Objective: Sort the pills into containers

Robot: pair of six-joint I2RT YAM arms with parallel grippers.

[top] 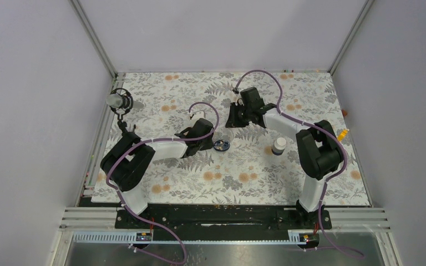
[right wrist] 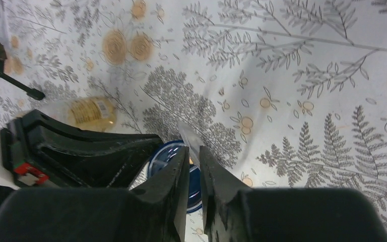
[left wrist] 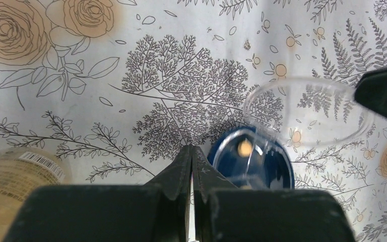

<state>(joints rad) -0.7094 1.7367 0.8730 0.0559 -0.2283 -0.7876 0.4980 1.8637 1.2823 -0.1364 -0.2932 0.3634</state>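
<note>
- Top external view: shows the dark bottle with white cap (top: 279, 146) upright on the floral table (top: 321, 183), right of centre, well apart from the cluster at mid-frame.
- Left wrist view: shows the left pincer (left wrist: 191, 152) at bottom centre, fingers pressed together, nothing seen between them.
- Just right of those tips: a blue round dish (left wrist: 279, 174), with several light orange and whitish pills on it, seen through clear plastic.
- Centre right: a clear cup (left wrist: 307, 83), tilted over the dish, its rim meeting a black finger at the right edge.
- Lower left: the amber bottle (left wrist: 10, 176), blurred, barcode label facing up.
- Right wrist view: shows the right pincer (right wrist: 193, 157) at bottom centre, clamped on a thin clear edge of the cup.
- Blue dish just beneath the fingers; amber bottle at centre left, beyond the other arm's black pincer.
</note>
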